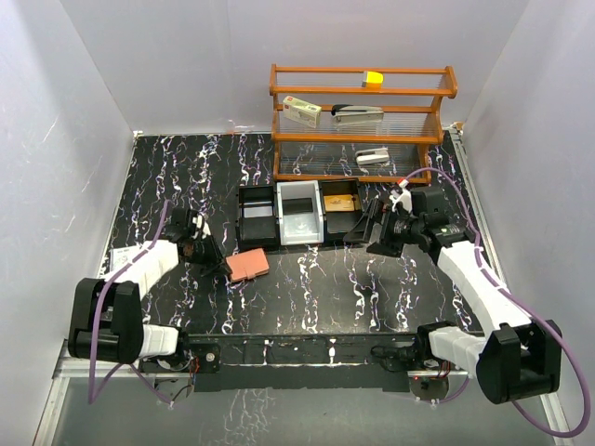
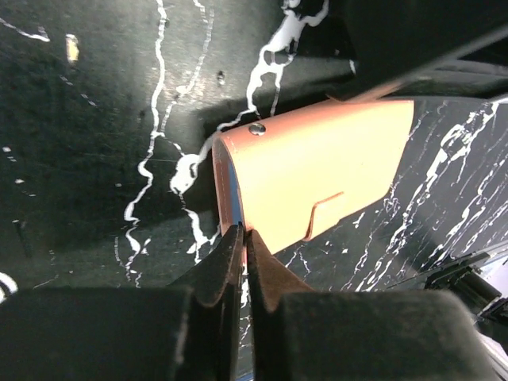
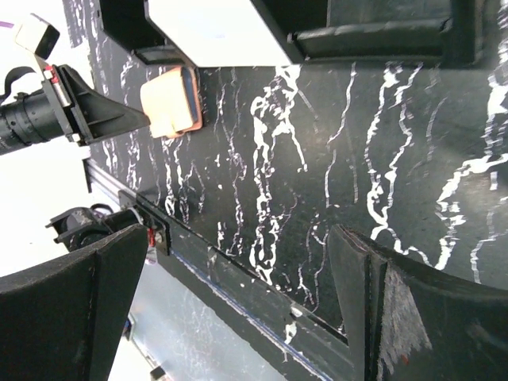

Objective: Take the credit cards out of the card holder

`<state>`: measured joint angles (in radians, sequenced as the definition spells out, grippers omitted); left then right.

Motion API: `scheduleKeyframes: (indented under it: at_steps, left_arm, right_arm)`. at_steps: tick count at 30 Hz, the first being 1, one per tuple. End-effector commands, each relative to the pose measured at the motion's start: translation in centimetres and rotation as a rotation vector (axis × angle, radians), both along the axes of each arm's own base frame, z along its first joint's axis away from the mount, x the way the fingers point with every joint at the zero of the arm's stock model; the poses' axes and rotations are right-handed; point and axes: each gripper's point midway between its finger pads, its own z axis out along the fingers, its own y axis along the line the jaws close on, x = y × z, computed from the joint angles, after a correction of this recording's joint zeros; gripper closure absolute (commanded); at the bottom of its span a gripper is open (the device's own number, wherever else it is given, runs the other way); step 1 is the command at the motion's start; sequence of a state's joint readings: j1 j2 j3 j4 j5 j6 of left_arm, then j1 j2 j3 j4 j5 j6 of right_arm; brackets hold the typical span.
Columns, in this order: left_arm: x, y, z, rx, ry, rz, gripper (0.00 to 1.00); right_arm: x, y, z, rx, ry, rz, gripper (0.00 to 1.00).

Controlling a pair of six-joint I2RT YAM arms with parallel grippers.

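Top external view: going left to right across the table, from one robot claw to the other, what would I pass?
left gripper → card holder → white tray → right gripper

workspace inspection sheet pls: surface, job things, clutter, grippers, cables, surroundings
surface: black white-veined table, flat.
job's things: card holder closed, lying flat in front of the trays; no cards seen out.
clutter: two black trays and a white tray in a row; wooden rack behind with stapler, box, yellow block.
grippers: left gripper shut, tips at the card holder's edge; right gripper open, holding nothing.
cables: purple cable along each arm.
surroundings: white walls on three sides.
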<state>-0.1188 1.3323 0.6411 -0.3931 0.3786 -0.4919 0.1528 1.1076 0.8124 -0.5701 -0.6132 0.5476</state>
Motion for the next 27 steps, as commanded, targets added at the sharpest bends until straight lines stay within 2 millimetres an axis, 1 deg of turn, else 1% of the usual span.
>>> scheduleKeyframes:
  at_steps: [1,6,7,8,10,13,14,15,17,18,19,20,22,23,25,27]
  left_arm:
    - [-0.5,-1.9,0.6,-0.060,-0.028,-0.022,1.00]
    - [-1.6,-4.6,0.3,-0.113,-0.029,-0.059,1.00]
    - [-1.9,-5.5,0.4,-0.131,-0.029,-0.067,1.00]
    - [-2.6,-6.9,0.5,-0.141,-0.031,-0.096,1.00]
    - [-3.5,-8.8,0.7,-0.144,-0.038,-0.113,1.00]
    - [-4.9,-11.6,1.1,-0.152,-0.051,-0.121,1.00]
    - [-5.2,-12.4,1.2,-0.149,-0.054,-0.118,1.00]
    - [-5.5,-13.2,1.4,-0.156,-0.054,-0.112,1.00]
    - [-5.6,-14.0,1.7,-0.155,-0.062,-0.108,1.00]
    - [-5.4,-14.1,1.8,-0.146,-0.071,-0.106,0.90]
    - [-5.4,-13.9,1.8,-0.127,-0.069,-0.104,0.77]
    - [-5.1,-13.9,2.1,-0.119,-0.082,-0.107,0.70]
    - [-4.9,-13.5,2.6,-0.087,-0.102,-0.115,0.59]
    - [-4.8,-13.1,2.7,-0.065,-0.106,-0.116,0.56]
    - [-4.6,-12.8,3.1,-0.044,-0.126,-0.126,0.53]
    - [-4.4,-12.8,3.3,-0.033,-0.132,-0.135,0.51]
  right_arm:
    - [-0.7,2.3,1.6,0.088,-0.061,0.040,0.04]
    - [-1.5,4.6,0.8,0.079,-0.046,0.048,0.04]
    - [-1.6,5.1,0.8,0.084,-0.045,0.041,0.05]
    - [-1.8,5.7,0.6,0.093,-0.045,0.040,0.06]
    - [-2.1,6.7,0.3,0.107,-0.043,0.028,0.10]
    - [-2.8,7.6,-0.8,0.119,0.001,-0.027,0.17]
    - [-3.0,7.7,-1.1,0.126,0.011,-0.049,0.20]
    - [-3.2,7.9,-1.3,0.138,0.016,-0.066,0.26]
    - [-3.7,8.1,-1.9,0.151,0.034,-0.096,0.33]
    - [-4.0,8.1,-2.4,0.148,0.046,-0.104,0.35]
    - [-4.5,8.1,-3.1,0.142,0.060,-0.103,0.36]
    - [-4.7,8.2,-3.6,0.138,0.072,-0.099,0.38]
    - [-5.4,8.4,-4.8,0.126,0.107,-0.070,0.40]
    - [-5.7,8.4,-5.5,0.115,0.125,-0.056,0.42]
    - [-6.3,8.6,-6.8,0.093,0.160,-0.022,0.46]
    - [-6.4,9.0,-7.7,0.081,0.174,0.017,0.49]
